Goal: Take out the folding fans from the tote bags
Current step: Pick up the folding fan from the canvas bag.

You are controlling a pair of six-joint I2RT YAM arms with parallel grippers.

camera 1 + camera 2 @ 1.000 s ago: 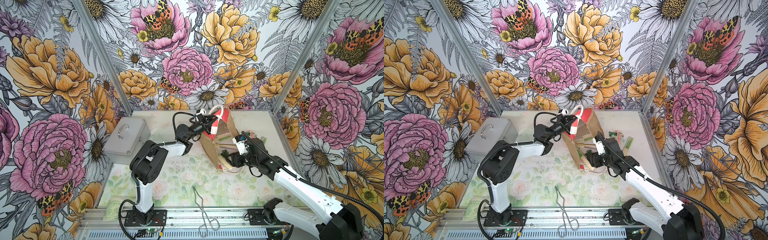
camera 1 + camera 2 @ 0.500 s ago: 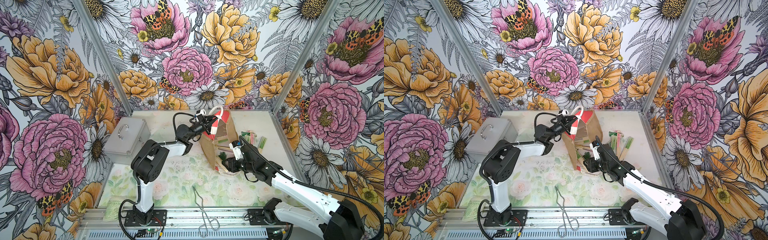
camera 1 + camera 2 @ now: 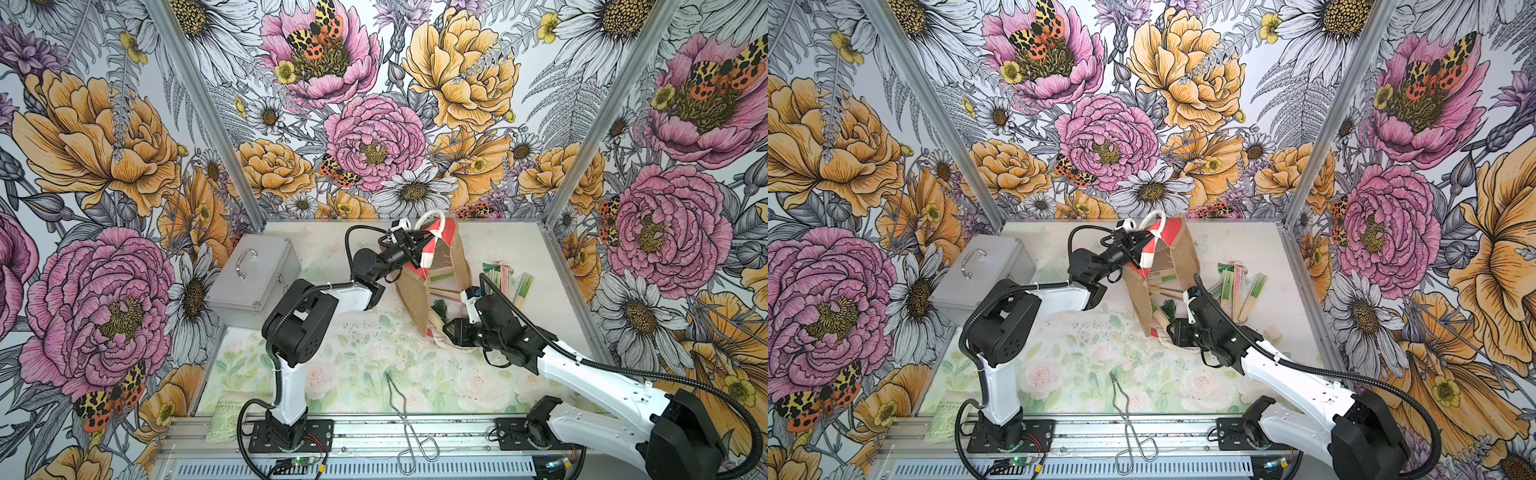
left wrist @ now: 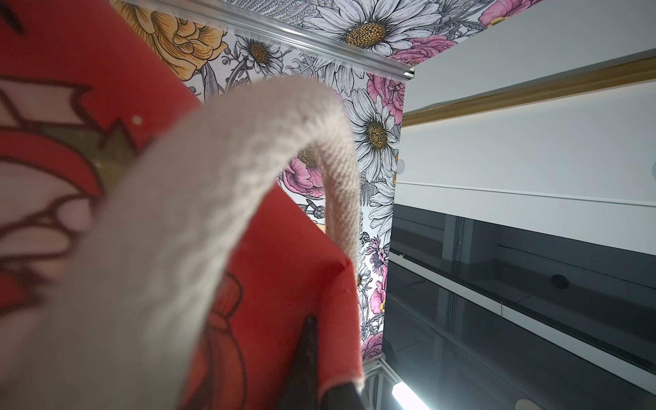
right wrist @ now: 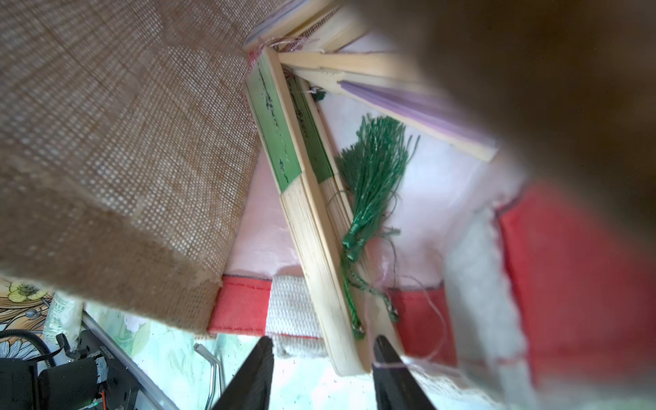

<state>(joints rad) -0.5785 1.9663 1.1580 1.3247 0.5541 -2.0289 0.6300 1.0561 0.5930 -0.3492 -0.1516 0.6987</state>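
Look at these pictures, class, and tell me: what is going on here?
The left gripper is shut on the tote bag's top edge, holding it tipped open. The right gripper is at the bag's mouth, jaws open either side of a green folding fan. Some fans already lie on the table beside the bag; others are inside.

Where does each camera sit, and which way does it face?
Top views: overhead, looking down at the table; both arms show, left end effector shut on the tote bag.
Left wrist: on that arm, facing the bag's handle; fingertips show.
Right wrist: looks into the bag at a green fan; open right end effector shows.
Right wrist and top views share the green tassel.
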